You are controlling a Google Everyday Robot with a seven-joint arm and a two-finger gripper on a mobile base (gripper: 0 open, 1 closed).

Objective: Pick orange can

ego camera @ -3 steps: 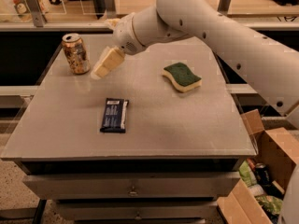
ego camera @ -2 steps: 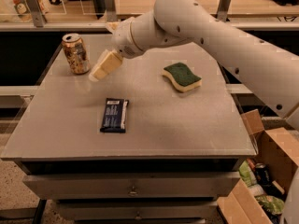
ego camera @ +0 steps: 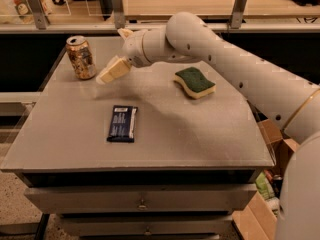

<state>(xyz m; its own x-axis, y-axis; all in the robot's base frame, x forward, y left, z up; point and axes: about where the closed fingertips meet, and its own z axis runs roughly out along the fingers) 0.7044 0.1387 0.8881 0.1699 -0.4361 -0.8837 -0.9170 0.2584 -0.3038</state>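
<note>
Here the gripper hovers just beside the upright orange can near the table's far corner, its fingers spread apart, holding nothing.

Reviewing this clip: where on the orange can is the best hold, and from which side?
I would take the orange can around the middle of its body, level, from the side facing the gripper, which hangs just beside it. It stands upright near a far corner of the table, its round wall bare; the dark wrapper and sponge lie apart.
</note>
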